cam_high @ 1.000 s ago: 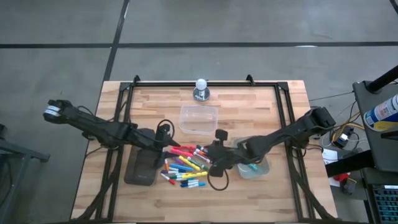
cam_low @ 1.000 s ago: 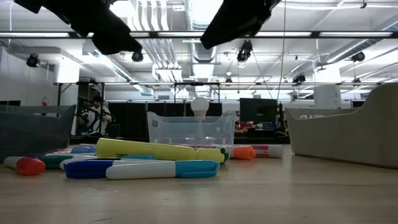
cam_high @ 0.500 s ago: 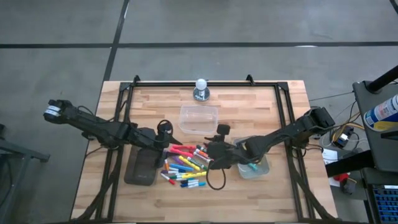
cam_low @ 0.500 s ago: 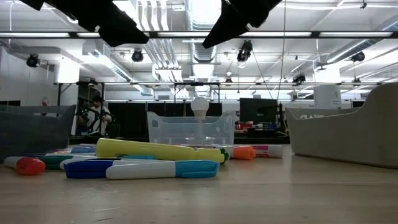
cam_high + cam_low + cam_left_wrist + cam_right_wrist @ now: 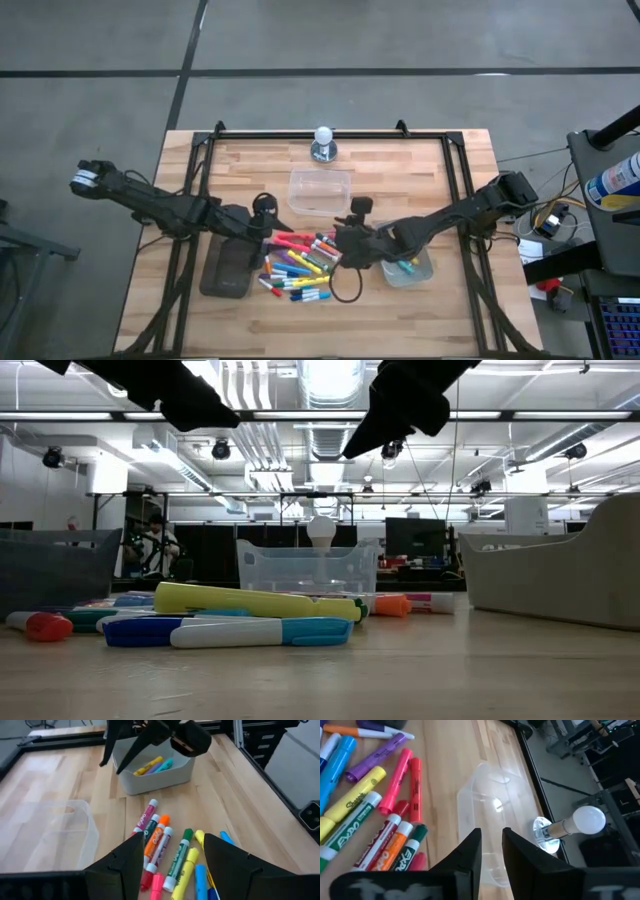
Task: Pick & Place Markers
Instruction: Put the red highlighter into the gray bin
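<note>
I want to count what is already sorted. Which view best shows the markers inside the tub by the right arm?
The left wrist view: it looks into the tub and shows yellow, purple and teal markers lying inside. The high view shows only specks of colour, partly under the right arm. The low view shows just the tub's wall; the right wrist view misses it.

Markers (image 5: 298, 268) heaped mid-table between both tools, right tool (image 5: 343, 243) seemingly empty.

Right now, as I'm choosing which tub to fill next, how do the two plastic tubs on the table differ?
The middle tub is empty; the right tub holds a few markers. The middle tub stands next to the light bulb; the right tub sits beside the loose marker pile. The middle tub looks clear, the right tub cloudier. Both are upright and open-topped.
</note>
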{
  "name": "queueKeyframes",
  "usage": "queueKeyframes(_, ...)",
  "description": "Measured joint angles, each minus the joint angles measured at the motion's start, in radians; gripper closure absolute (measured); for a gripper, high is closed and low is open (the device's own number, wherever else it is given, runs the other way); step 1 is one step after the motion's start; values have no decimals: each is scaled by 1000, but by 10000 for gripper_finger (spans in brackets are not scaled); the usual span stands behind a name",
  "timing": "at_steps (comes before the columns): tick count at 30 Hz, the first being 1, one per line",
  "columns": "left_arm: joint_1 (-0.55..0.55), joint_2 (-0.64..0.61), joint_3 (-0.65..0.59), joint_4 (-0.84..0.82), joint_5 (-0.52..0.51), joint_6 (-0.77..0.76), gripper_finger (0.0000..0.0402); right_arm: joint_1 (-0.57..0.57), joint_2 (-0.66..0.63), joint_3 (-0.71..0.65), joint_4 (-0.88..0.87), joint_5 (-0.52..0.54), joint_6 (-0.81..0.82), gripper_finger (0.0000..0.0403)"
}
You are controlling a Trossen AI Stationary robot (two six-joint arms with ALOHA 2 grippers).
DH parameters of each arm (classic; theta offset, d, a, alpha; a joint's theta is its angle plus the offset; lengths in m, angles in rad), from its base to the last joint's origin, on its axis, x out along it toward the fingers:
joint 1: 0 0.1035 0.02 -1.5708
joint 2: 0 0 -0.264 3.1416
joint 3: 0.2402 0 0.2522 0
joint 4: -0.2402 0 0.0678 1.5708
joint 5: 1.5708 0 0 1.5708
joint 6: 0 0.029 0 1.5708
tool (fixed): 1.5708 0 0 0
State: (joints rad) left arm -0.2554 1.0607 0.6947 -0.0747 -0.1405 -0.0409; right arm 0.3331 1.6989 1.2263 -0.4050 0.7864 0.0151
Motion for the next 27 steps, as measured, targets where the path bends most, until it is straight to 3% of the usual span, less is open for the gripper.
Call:
queueKeyframes(10,1,0,18,-1,-123,55,203,-55,3,0,12,1,-2,335)
queueKeyframes(27,1,10,24,23,-129,56,203,-57,6,-3,29,-1,36,335)
